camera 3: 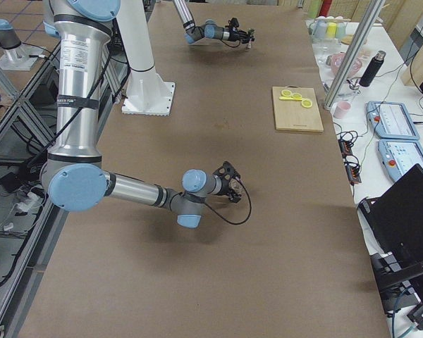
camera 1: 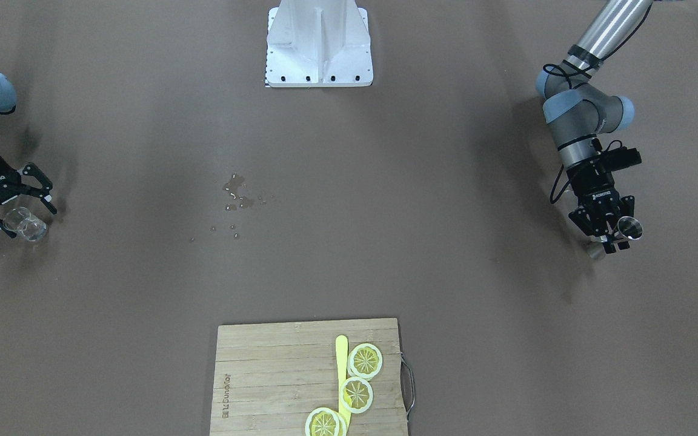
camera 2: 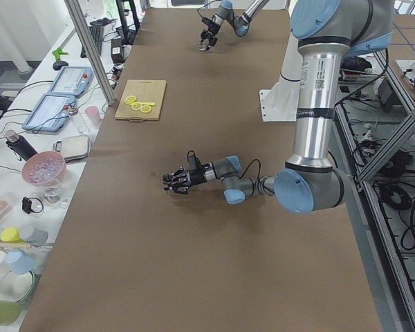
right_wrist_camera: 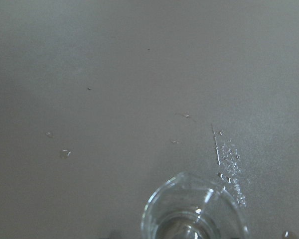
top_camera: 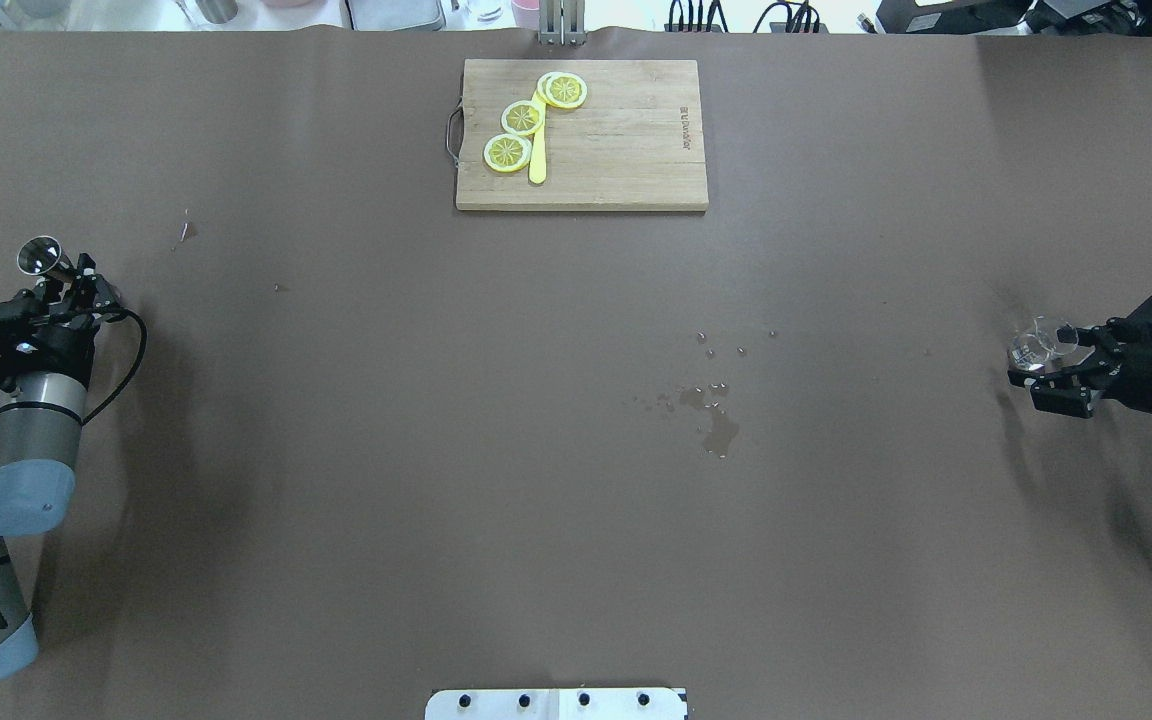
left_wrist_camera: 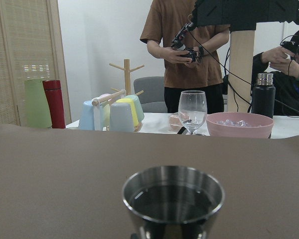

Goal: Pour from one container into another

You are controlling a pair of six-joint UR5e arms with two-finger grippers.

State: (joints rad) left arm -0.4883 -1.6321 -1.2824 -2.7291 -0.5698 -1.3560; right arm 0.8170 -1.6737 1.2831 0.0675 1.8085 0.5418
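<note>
From the front, the left pincer (camera 1: 614,240) is clamped on the jigger (camera 1: 630,227), far out from the board (camera 1: 264,375) at one end of the desk (camera 1: 446,181). The right pincer (camera 1: 28,219) sits equally far from the board at the other end, jaws apart either side of the glass (camera 1: 26,225), seemingly not touching it.

From overhead, a spill (top_camera: 716,425) lies between the board and the robot's base (top_camera: 556,703). Lemon slices (top_camera: 522,117) and a yellow knife (top_camera: 537,160) rest on the board.

The left wrist view shows the jigger upright with liquid in it. Past the desk's edge are a wine glass (left_wrist_camera: 192,110), a pink bowl (left_wrist_camera: 237,124), mugs, bottles and two people.

The right wrist view shows the glass, apparently empty, with droplets beside it.

I'd close the right jaws on the glass first. Then carry the jigger level towards it and tip slowly with the lip over the mouth. The brown cover is wet, so I'd go gently.
</note>
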